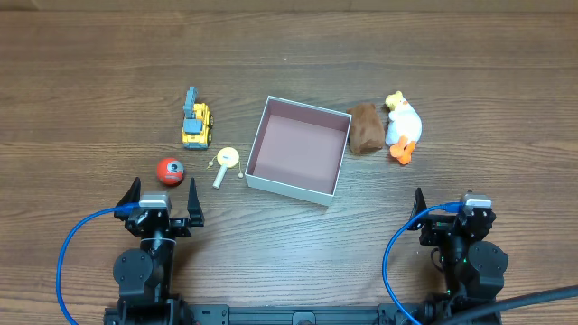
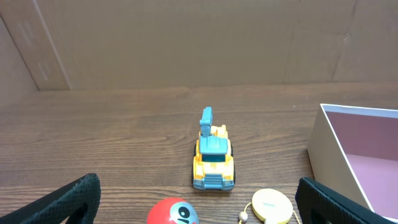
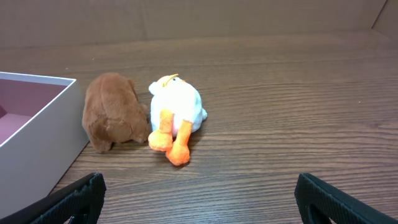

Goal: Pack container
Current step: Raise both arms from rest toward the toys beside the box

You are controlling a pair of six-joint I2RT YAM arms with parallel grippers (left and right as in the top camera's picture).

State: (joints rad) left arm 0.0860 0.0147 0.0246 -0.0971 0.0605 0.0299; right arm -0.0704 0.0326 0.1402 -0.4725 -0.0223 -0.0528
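Overhead shows the shallow square container (image 1: 298,144), white-walled with a dusty pink floor, left pincer (image 1: 164,192) and right pincer (image 1: 454,206) both spread.

table (image 1: 90,72) dark wood, visible grain, low sheen; container (image 1: 289,188) walls matt white, card-like, pink bottom matt too; toy truck (image 1: 195,125) shiny hard plastic; red ball (image 1: 170,170) smooth, glossy; brown plush (image 1: 364,127) and duck (image 1: 402,124) both fuzzy cloth, soft nap

We view the table (image 1: 90,54) from straight above, left wrist low facing the truck (image 2: 213,158), right wrist low facing the duck (image 3: 177,109), both catch the container (image 2: 333,155).
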